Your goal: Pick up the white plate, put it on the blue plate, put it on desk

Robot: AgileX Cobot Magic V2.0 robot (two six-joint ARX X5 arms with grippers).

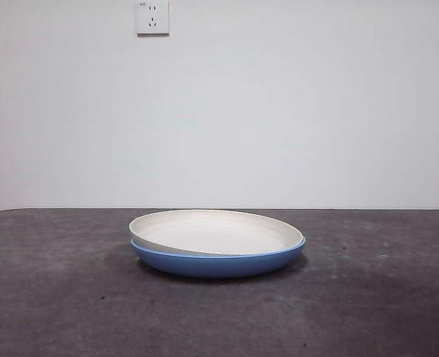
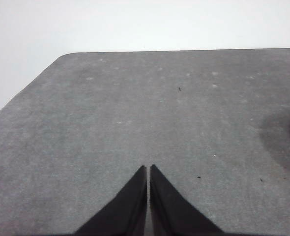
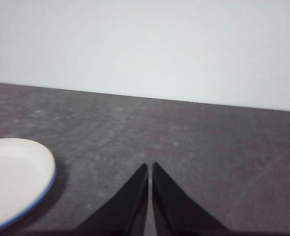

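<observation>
Left hand (image 2: 148,169) low over bare surface (image 2: 135,123), jaws closed, empty, right hand (image 3: 150,167) likewise, near white plate (image 1: 216,232) nested slightly tilted in blue plate (image 1: 219,264)

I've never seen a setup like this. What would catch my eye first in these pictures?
First, the white plate nested in the blue plate, sitting slightly tilted, in the middle of the dark desk. Next, a white wall socket high on the bare wall behind. Neither arm touches the plates: the left claw and right claw hang shut over bare desk.
</observation>
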